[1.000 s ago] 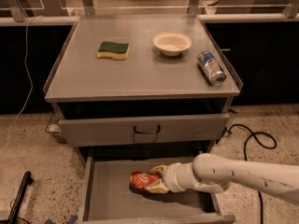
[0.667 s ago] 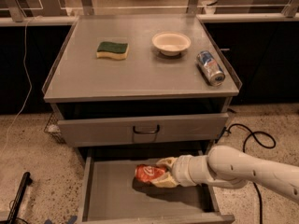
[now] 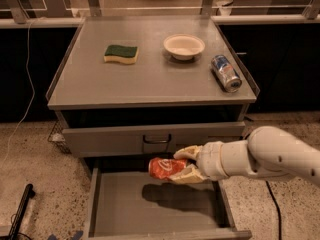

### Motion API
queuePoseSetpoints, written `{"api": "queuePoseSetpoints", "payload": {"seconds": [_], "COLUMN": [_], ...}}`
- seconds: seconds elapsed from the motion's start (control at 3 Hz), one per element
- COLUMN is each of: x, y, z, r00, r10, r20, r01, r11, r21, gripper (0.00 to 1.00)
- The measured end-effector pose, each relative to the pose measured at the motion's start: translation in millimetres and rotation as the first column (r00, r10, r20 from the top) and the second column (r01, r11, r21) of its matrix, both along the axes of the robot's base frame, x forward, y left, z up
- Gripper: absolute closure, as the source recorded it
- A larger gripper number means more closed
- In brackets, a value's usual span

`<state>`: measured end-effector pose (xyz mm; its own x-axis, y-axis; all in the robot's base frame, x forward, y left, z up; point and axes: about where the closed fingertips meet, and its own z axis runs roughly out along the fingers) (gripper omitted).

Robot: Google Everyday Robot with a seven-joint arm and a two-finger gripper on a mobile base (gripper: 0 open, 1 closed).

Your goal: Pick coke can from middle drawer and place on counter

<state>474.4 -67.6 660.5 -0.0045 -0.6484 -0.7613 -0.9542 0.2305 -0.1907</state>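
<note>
The coke can [image 3: 162, 167] is red-orange with white lettering and lies on its side in my gripper [image 3: 184, 165], whose fingers are shut on it. I hold it in the air above the open middle drawer [image 3: 115, 209], a shallow grey tray pulled out at the bottom; the can's shadow falls on the drawer floor. My white arm [image 3: 270, 156] reaches in from the right. The can hangs just below the closed drawer front above. The grey counter [image 3: 150, 86] is the cabinet top higher up.
On the counter lie a green and yellow sponge [image 3: 121, 53], a white bowl [image 3: 184, 46] and a blue and silver can [image 3: 225, 72] on its side near the right rim. The closed drawer front has a dark handle [image 3: 156, 139]. A black pole [image 3: 20, 206] lies on the floor at left.
My gripper has lifted the coke can up from the drawer floor and moved it slightly to the right, toward the drawer front above.
</note>
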Motion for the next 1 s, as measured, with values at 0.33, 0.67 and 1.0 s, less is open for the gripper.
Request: {"api": "queuePoseSetpoints", "payload": {"seconds": [0.33,0.67,1.0], "x": [-32.5,-32.1,-16.4], "y": [-7.5,-7.3,12.3], "z": [72.4,72.0,108.5], "r00": [0.9982,0.9983,0.9906], "r10": [0.047,0.046,0.103], "r20": [0.036,0.036,0.091], "r01": [-0.047,-0.046,-0.099], "r11": [0.999,0.999,0.994], "r21": [-0.005,-0.004,-0.049], "gripper": [1.0,1.0,1.0]}}
